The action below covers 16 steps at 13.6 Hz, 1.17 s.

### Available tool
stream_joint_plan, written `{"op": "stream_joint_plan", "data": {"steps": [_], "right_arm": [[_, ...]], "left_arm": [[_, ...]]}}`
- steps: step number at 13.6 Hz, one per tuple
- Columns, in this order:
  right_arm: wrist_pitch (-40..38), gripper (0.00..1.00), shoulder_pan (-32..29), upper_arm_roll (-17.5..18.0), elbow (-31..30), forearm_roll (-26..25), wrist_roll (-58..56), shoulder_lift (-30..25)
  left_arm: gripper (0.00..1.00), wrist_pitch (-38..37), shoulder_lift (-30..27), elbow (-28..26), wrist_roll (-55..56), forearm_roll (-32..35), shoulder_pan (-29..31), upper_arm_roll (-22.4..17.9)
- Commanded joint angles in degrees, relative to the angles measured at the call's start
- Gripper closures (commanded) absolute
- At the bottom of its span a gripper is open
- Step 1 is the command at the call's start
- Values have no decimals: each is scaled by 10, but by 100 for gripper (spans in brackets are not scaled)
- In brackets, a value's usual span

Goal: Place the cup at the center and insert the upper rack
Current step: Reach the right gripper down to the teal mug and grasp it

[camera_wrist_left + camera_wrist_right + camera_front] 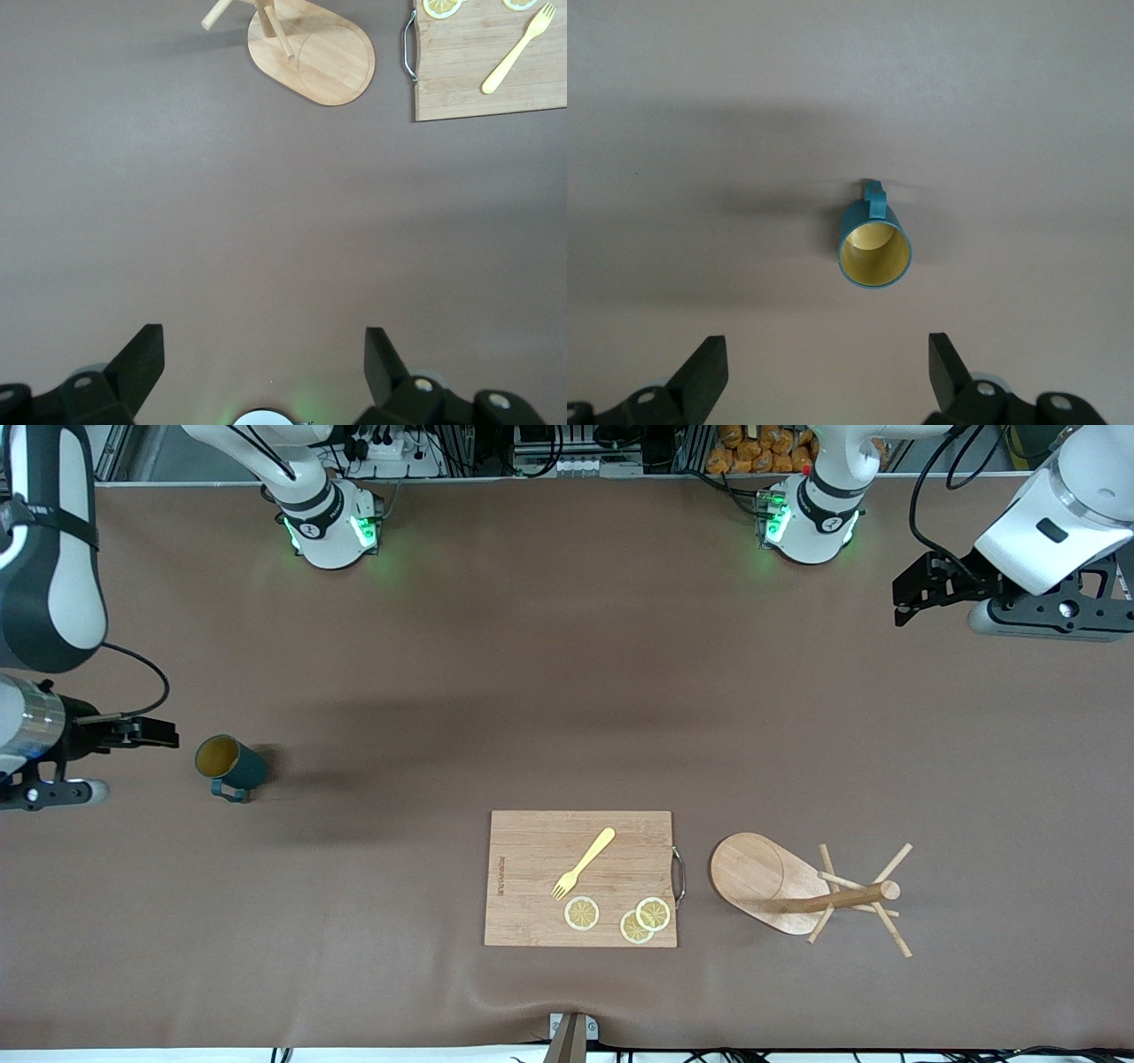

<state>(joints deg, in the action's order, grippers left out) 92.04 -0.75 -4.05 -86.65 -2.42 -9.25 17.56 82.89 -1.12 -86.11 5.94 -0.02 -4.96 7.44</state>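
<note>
We see the cup (pixel 229 764) standing upright on the surface (pixel 443 691) toward the right arm's end, just beside the right pincer (pixel 146 732), whose fingers are spread wide. The upper rack (pixel 802 890) stands beside the cutting board (pixel 580 877), near the front camera. The left pincer (pixel 921 589) hangs wide open over bare surface.

A robotics lab: two arm bases (pixel 332 527) bolted along the brown tabletop (pixel 532 691), with cables and aluminium framing (pixel 567 447) just past that edge.
</note>
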Motion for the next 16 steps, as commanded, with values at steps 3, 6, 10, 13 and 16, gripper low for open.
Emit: {"op": "stream_joint_plan", "data": {"steps": [3,6,10,13,16], "right_arm": [[88,0,-2,4,-107,0,11,-13],[160,0,-14,4,-177,0,10,-15],[266,3,-32,4,-257,16,11,-13],[316,17,-38,4,-307,48,11,-9],[360,36,-33,4,-344,51,12,-7]], "left_arm": [[0,-7,-3,24,7,3,-6,5],[0,-7,-3,24,7,7,3,2],[0,-18,-6,23,7,8,5,-3],[0,-32,-6,23,7,8,4,-2],[0,-34,-6,23,7,8,4,2]]}}
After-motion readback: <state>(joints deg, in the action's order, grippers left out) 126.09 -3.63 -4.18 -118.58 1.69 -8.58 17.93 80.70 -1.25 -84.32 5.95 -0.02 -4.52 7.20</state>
